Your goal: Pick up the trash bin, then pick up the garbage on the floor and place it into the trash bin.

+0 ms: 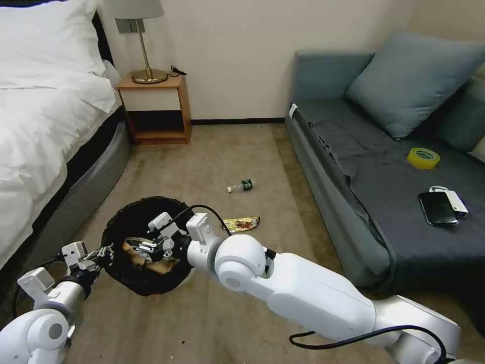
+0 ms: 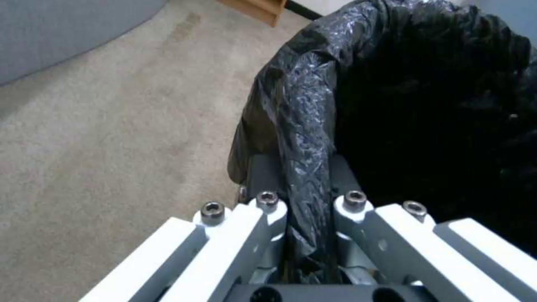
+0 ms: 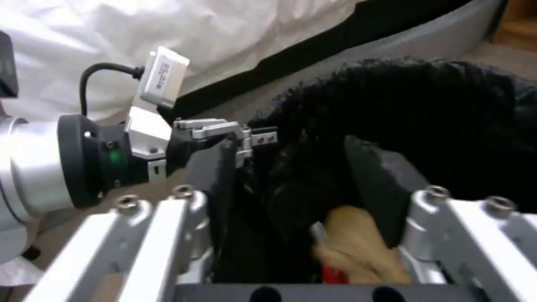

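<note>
The trash bin [image 1: 132, 222], lined with a crinkled black bag, hangs low over the carpet. My left gripper [image 1: 104, 251] is shut on its near-left rim, and the bag fold is pinched between the fingers [image 2: 263, 180]. My right gripper [image 1: 147, 247] is over the bin's mouth, open. Below and between its fingers [image 3: 386, 180] lie a crumpled brown paper bag [image 3: 358, 239] and a red packet [image 3: 333, 274], inside the bin. On the floor beyond the bin lie a clear bottle with a green label [image 1: 241, 186] and a gold-brown snack wrapper [image 1: 241, 223].
A bed [image 1: 45, 126] runs along the left and a grey sofa [image 1: 353, 167] along the right. The sofa holds a yellow tape roll [image 1: 423, 157] and a black phone [image 1: 437, 208]. A wooden nightstand [image 1: 156, 108] with a lamp stands against the far wall. Open carpet lies between bed and sofa.
</note>
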Robot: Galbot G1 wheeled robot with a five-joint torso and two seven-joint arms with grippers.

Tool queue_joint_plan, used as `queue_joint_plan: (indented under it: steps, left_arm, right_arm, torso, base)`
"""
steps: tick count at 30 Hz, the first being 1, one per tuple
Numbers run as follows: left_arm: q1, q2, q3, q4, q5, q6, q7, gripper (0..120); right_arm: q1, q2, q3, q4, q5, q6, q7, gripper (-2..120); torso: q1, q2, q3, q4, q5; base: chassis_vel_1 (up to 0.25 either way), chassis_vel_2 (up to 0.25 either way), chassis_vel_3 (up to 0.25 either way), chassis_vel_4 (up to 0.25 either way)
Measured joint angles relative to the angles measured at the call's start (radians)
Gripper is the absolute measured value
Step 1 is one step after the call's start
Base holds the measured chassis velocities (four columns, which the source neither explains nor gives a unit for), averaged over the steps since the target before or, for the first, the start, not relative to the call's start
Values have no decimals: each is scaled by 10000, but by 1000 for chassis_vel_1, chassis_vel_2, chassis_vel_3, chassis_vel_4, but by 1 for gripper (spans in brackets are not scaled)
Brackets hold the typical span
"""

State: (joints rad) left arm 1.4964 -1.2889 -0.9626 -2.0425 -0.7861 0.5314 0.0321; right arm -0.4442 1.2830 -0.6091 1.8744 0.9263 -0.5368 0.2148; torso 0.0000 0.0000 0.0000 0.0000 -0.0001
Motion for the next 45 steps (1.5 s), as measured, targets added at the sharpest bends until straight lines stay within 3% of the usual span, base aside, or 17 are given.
queue_joint_plan:
  steps: [1,7,11,18,27,32,36,45]
  left_arm:
    - [-5,13,-15,24,-6,0,9,4]
    - [-14,27,-30,41,-15,-6,10,4]
    - [-27,11,-26,56,-6,-20,11,4]
    - [-67,22,78,55,69,-21,-23,4]
    - [-156,-21,252,-36,210,17,-129,4]
    - [-177,-88,299,-101,237,39,-186,4]
    - [-215,-195,444,-189,340,71,-255,4]
    - [-184,-132,401,-303,332,96,-273,4]
  right_arm:
    - [-39,-56,89,70,-84,2,133,61]
    - [-316,-312,644,352,-549,145,494,79]
    - [-1085,-754,1708,812,-1627,434,840,97]
    - [-2414,-1445,3112,1429,-2996,785,765,100]
    - [-5584,-2206,5707,2736,-5140,1362,193,100]
    - [-6835,-1951,6718,3142,-5988,1550,-3,100]
    - [-8177,-1266,7430,3277,-7154,2066,-272,100]
    - [-9287,-35,8098,3501,-8411,2349,-797,100]
  torso:
    - [0,0,1,1,0]
    - [0,0,1,1,1]
    - [0,0,0,0,2]
    - [0,1,0,1,3]
    - [0,1,0,-1,1]
    - [0,1,0,0,2]
    - [0,1,0,-2,1]
    - [0,0,0,0,0]
  base:
    - [0,0,0,0]
    - [0,0,0,0]
    - [0,0,0,0]
    - [0,0,0,0]
    - [0,0,0,0]
    - [0,0,0,0]
    - [0,0,0,0]
    - [0,0,0,0]
